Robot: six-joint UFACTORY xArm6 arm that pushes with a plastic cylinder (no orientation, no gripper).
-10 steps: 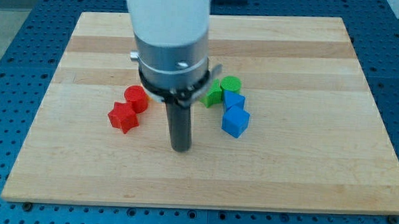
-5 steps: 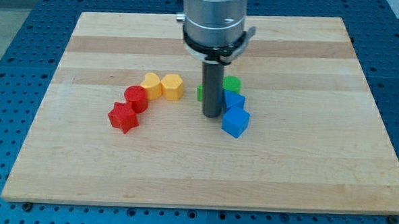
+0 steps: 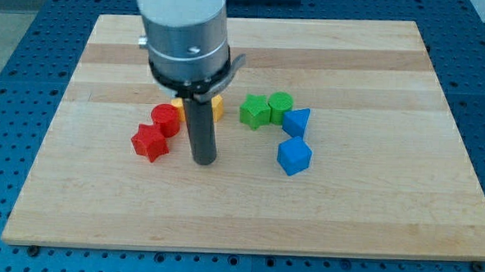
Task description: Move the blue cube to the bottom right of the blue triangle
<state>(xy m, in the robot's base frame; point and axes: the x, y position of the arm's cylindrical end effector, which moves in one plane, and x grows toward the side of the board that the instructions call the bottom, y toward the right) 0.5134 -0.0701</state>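
The blue cube (image 3: 294,156) lies on the wooden board, just below the blue triangle (image 3: 296,122) with a small gap between them. My tip (image 3: 203,160) touches the board well to the left of both blue blocks, just right of the red blocks. The rod stands upright under the arm's grey and white body, which hides part of the yellow blocks.
A green star-like block (image 3: 254,112) and a green cylinder (image 3: 280,105) sit left of the blue triangle. A red cylinder (image 3: 164,119) and a red star-like block (image 3: 150,142) lie left of my tip. Yellow blocks (image 3: 217,108) show partly behind the rod. The board's edges (image 3: 238,246) border a blue perforated table.
My tip swung right to the blue blocks, then back left to beside the red blocks. The blue cube now lies slightly lower and to the right, apart from the triangle, which has turned.
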